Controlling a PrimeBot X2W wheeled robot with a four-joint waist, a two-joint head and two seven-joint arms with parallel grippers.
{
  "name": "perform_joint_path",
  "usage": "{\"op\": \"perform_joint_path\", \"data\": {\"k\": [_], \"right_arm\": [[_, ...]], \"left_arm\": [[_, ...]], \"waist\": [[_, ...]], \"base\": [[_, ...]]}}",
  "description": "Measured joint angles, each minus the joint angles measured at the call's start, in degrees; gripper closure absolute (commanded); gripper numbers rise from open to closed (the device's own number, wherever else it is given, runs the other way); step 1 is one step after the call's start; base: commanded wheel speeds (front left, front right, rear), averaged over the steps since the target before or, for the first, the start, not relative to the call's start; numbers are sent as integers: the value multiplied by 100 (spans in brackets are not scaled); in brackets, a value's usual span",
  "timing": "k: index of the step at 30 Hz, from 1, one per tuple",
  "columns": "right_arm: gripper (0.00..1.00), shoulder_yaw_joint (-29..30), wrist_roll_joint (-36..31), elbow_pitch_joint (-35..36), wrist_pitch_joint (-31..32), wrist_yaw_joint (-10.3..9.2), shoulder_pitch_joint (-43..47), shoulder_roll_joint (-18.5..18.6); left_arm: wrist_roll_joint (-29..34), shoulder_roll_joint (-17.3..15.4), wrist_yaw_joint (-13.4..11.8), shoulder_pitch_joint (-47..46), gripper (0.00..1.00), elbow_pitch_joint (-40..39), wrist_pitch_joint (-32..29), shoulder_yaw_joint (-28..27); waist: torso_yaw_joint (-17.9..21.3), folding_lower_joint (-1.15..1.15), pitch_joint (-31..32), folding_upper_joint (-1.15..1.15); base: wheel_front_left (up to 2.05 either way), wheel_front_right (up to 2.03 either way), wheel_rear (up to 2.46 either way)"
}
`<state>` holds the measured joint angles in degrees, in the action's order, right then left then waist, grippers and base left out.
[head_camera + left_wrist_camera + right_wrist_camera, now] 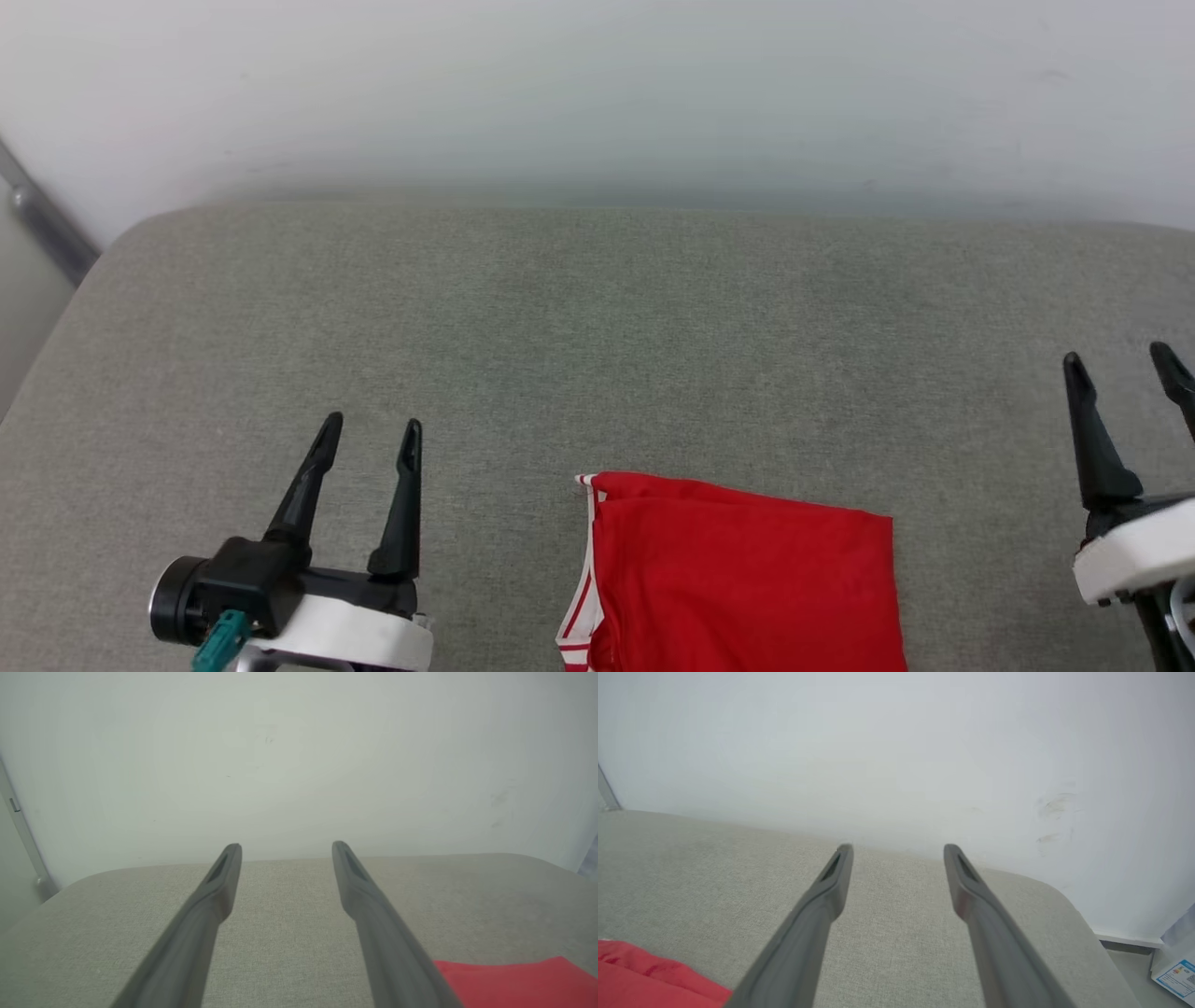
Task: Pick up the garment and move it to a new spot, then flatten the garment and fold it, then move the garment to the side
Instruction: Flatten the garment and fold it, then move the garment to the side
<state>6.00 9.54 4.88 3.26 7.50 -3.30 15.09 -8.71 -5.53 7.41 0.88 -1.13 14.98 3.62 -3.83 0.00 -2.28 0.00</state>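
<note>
The white wall (597,84) took up the whole far side, and against it stood the wide bench (597,327), padded and covered in grey cloth, with rounded corners. The garment (747,579) lay at the near edge of the bench, a little right of the middle. It was a flat red rectangle in several layers, with its red-and-white striped trim (583,579) running down the left edge, and its near part was cut off by the bottom of the head view. It looked to me already folded, so the move to the side seemed to be what was left. The left claw (372,425) hovered over bare cloth well to the left of it, fingers spread apart and holding nothing. The right claw (1117,357) stood well off to the right, likewise spread and empty. Neither touched the shirt. I judged it light, soft and limp. It would carry no weight to speak of, but the layers were likely to slide and spill open if it were lifted by a single corner. The safer hold looked to be both short edges at once, the striped one and the plain right one, each pinch catching every layer. Sliding it across the grey cloth might drag the bottom layer out of line. A slanting metal pipe (47,224) ran down the wall at far left, and a small printed box (1176,970) sat on the floor beyond the bench's right end.
</note>
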Motion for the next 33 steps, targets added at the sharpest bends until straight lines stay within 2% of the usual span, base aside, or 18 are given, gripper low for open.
{"op": "perform_joint_path", "data": {"k": [5,8,12,17,33], "right_arm": [[0,152,60,293,-940,1,532,-285],[0,199,47,439,-1217,0,783,-533],[0,253,-33,579,-1329,0,1071,-870],[0,240,-149,658,-1346,0,1279,-1094],[0,283,-183,565,-1098,0,1271,-1181]], "left_arm": [[-142,49,0,112,0,-86,1,-77],[-164,44,0,182,0,-132,0,-97],[-153,34,0,240,0,-136,0,-133],[-113,26,0,275,0,-169,1,-67],[-54,11,0,296,0,-69,0,58]], "waist": [[81,0,22,0],[95,0,41,0],[70,-1,50,0],[33,0,48,0],[-49,-1,36,0]], "base": [[0,0,0],[0,0,0],[0,0,0],[0,0,0],[0,0,0]]}}
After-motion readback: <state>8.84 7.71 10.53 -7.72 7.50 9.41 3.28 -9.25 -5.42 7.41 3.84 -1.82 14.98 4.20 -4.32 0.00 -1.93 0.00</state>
